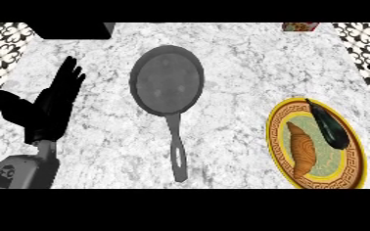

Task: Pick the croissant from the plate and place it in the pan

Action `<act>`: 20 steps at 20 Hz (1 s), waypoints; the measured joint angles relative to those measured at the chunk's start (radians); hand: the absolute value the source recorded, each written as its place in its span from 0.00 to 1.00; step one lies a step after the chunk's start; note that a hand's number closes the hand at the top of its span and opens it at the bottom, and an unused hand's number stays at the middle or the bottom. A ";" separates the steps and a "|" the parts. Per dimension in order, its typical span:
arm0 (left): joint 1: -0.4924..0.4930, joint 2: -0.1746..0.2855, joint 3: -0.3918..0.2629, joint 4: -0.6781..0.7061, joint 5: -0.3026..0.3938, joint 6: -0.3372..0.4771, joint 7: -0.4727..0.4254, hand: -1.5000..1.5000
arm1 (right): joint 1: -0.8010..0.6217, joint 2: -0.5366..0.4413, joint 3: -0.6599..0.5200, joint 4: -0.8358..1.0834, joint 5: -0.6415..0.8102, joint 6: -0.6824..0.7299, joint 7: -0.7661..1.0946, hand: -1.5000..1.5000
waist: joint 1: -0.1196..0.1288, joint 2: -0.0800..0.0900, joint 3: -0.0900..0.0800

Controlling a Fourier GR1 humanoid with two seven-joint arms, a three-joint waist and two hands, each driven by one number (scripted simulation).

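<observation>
A golden-brown croissant lies on a yellow plate with a patterned rim at the counter's right. Beside the croissant on the same plate rests a dark, slim, elongated object; I cannot tell what it is. A grey frying pan sits in the middle of the marble counter, its handle pointing toward me, and nothing is in it. My left hand stands open at the left edge, fingers up, well apart from the pan. My right hand does not show.
A black block sits at the counter's far left corner. A small red-patterned item peeks in at the far right. Bare marble separates pan and plate.
</observation>
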State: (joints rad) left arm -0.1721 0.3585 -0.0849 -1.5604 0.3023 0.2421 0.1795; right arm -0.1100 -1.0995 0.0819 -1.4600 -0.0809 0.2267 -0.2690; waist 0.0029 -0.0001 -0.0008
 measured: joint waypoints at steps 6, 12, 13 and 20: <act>-0.008 -0.019 -0.014 -0.002 -0.012 -0.011 -0.001 0.50 | -0.129 -0.024 0.120 -0.059 0.148 0.082 0.166 0.00 | 0.021 0.004 -0.001; -0.023 -0.015 -0.004 -0.007 -0.011 -0.022 0.022 0.50 | -0.222 0.014 0.275 -0.079 0.266 0.226 0.318 0.00 | 0.029 0.005 -0.001; -0.026 -0.015 -0.003 -0.005 -0.015 -0.022 0.021 0.50 | -0.227 0.014 0.295 -0.074 0.275 0.259 0.332 0.00 | 0.027 0.005 -0.001; -0.002 -0.022 0.016 -0.015 -0.027 -0.033 0.018 0.50 | -0.255 0.067 0.371 -0.103 0.360 0.433 0.416 0.00 | 0.010 0.001 0.000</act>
State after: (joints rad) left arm -0.1739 0.3363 -0.0688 -1.5750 0.2748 0.2091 0.1976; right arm -0.3653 -1.0330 0.4526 -1.5630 0.2790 0.6597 0.1468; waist 0.0126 0.0014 -0.0006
